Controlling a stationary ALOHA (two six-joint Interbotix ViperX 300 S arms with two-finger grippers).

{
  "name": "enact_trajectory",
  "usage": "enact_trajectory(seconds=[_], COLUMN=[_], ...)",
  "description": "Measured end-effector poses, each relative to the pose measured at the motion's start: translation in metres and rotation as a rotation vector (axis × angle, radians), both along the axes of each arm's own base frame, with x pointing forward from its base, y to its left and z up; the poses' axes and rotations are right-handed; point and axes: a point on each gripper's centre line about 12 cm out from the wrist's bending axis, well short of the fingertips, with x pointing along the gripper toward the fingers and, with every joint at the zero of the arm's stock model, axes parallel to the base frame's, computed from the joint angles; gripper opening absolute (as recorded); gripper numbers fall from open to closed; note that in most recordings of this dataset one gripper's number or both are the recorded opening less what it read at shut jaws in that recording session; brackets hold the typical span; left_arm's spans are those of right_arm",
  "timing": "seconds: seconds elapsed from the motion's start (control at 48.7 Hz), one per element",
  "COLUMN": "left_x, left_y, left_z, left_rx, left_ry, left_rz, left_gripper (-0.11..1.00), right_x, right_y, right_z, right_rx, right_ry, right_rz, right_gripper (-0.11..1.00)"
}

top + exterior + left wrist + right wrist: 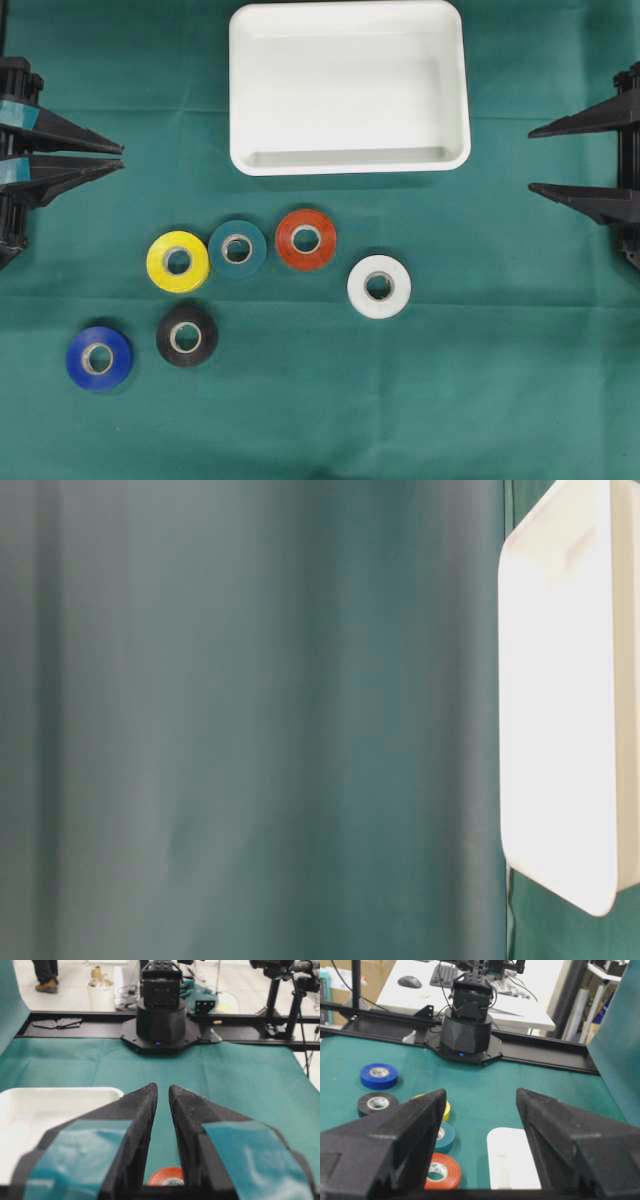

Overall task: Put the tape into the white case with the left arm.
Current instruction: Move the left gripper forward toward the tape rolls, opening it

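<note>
The white case (350,163) lies empty at the back middle of the green cloth. Several tape rolls lie in front of it: yellow (177,261), teal (237,248), orange (306,239), white (379,286), black (186,336) and blue (99,358). My left gripper (120,157), with teal bands, hangs at the left edge, its jaws almost together and empty. In the left wrist view (161,1091) the orange roll (167,1177) shows low between the fingers and the case (50,1093) is at the left. My right gripper (531,159) is open and empty at the right edge.
The right wrist view shows the blue (379,1075), black (376,1103), yellow (447,1109), teal (445,1136) and orange (440,1171) rolls and a corner of the case (512,1160). The table-level view shows only blurred cloth and the case (560,710).
</note>
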Motion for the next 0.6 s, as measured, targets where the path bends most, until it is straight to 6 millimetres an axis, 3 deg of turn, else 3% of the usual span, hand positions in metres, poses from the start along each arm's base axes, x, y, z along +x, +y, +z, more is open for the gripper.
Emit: enact_trajectory(seconds=[0.041, 0.164, 0.246, 0.595], left_x=[0.000, 0.001, 0.001, 0.002], left_y=[0.000, 0.000, 0.000, -0.004], left_z=[0.000, -0.001, -0.001, -0.002], left_rx=[0.002, -0.016, -0.021, -0.027], left_ry=[0.002, 0.003, 0.003, 0.008], left_rz=[0.001, 0.002, 0.002, -0.019], left_gripper=[0.22, 0.01, 0.01, 0.02], right_x=[0.000, -0.001, -0.002, -0.004], right_y=[0.000, -0.001, -0.001, -0.001], right_z=[0.000, -0.007, -0.013, -0.020], right_rx=[0.000, 0.000, 0.000, 0.002], right_ry=[0.002, 0.018, 0.034, 0.046], right_rz=[0.000, -0.004, -0.006, -0.007], right_gripper=[0.21, -0.01, -0.08, -0.09])
